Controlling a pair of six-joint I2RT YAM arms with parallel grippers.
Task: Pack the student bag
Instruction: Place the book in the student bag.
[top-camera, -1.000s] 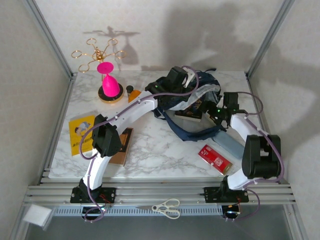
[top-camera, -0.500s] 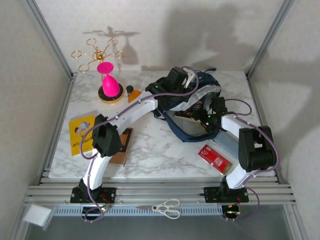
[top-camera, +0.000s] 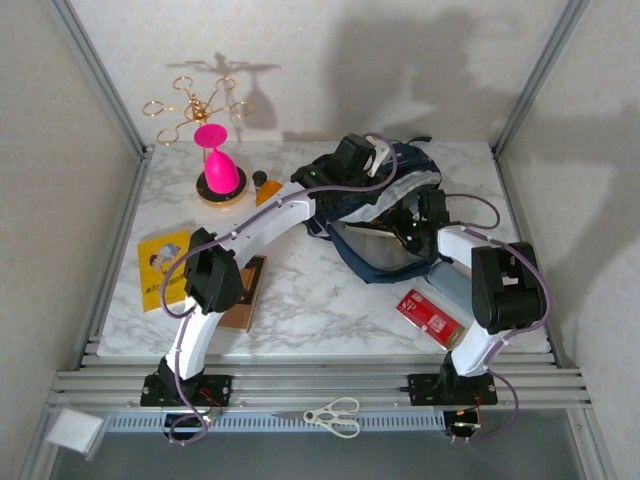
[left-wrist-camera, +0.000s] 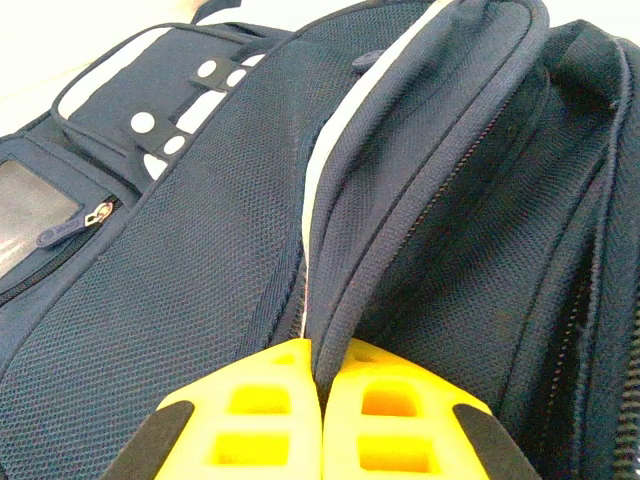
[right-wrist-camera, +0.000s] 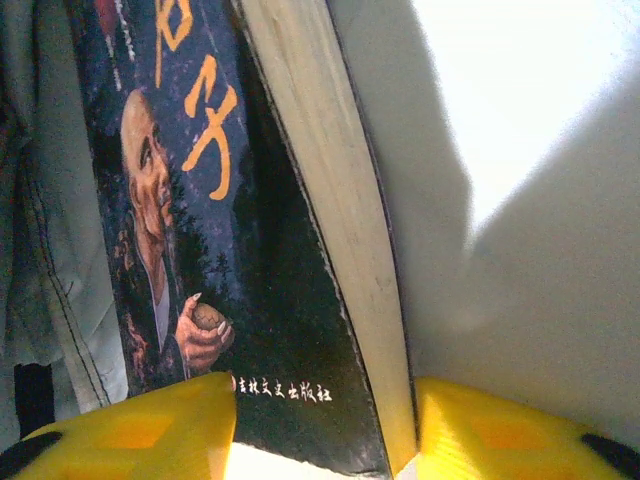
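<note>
The student bag (top-camera: 352, 262), a navy backpack with white trim, lies at the back right of the table with its mouth gaping toward the front. My left gripper (top-camera: 383, 168) is shut on the bag's piped zip edge (left-wrist-camera: 345, 250) and holds that rim up; the edge runs straight between the yellow fingers (left-wrist-camera: 250, 410). My right gripper (top-camera: 413, 224) reaches into the mouth from the right. Its fingers (right-wrist-camera: 500, 430) sit either side of the near corner of a dark-covered book (right-wrist-camera: 270, 250) with orange characters, closing on its cover and back. The bag's pale lining (right-wrist-camera: 520, 280) lies behind.
A red packet (top-camera: 430, 317) and a grey-blue case (top-camera: 456, 286) lie in front of the bag on the right. On the left are a yellow booklet (top-camera: 163, 268), a brown book (top-camera: 246, 292) and a pink glass (top-camera: 217, 165) on a gold stand. Scissors (top-camera: 335, 415) rest on the front rail.
My right gripper has moved left into the bag's mouth with its jaws narrowing onto the book, which now lies deeper inside. The left arm has not moved.
</note>
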